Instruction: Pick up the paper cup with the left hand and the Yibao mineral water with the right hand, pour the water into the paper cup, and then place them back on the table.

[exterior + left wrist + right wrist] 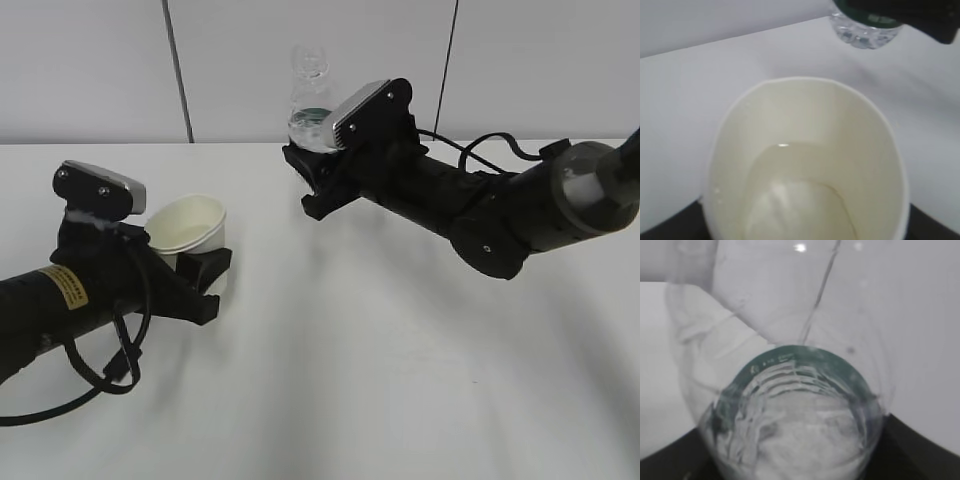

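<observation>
Left claw (205, 275) is clamped on the paper cup (190, 225), holding it tilted at the left of the white desk (380, 380); whether its base is touching the desk or just above it is hard to call from the exterior view. Over on the right, the right claw (318, 180) grips the Yibao mineral water (310, 100) around its lower body, bottle upright and lifted clear of the desk, well apart from the cup.

Now the left wrist view gives what the outside camera can't: looking straight down into the paper cup (805, 160), there's a shallow pool of water (800, 200) sitting in the cream bottom, with the bottle's base (865, 32) hanging at the top edge of the picture. The right wrist view looks up along the bottle (795, 410), showing the green label band (790, 357) curving round the clear wall and water (805, 450) sitting low inside.
</observation>
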Robot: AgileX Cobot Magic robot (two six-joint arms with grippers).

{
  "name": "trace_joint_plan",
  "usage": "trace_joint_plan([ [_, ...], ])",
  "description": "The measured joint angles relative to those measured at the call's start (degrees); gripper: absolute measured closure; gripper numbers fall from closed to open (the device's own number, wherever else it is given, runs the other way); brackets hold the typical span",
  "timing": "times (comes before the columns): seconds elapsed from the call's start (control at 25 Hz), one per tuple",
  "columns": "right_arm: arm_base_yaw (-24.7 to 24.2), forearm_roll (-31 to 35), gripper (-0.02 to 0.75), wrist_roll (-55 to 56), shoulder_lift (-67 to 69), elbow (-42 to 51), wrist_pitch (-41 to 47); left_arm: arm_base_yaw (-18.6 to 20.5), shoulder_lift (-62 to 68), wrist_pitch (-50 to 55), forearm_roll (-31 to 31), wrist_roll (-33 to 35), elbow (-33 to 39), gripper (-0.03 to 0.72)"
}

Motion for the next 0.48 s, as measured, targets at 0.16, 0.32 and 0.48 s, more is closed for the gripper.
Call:
trace_joint_plan([
  [0.16, 0.0, 2.24, 0.288, 1.32, -0.49, 2.57, 0.0, 2.66, 2.27, 0.04, -0.4, 0.04, -2.53, 0.279],
  [0.32, 0.0, 6.33, 0.288, 1.42, -2.21, 6.13, 0.0, 4.67, 4.79, 0.04, -0.4, 0.04, -6.23, 0.279],
  [0.48, -0.12, 11.32, 0.288, 1.45, -3.91, 9.64, 0.0, 5.96, 8.11, 1.99, -0.35, 0.04, -10.4, 0.279],
])
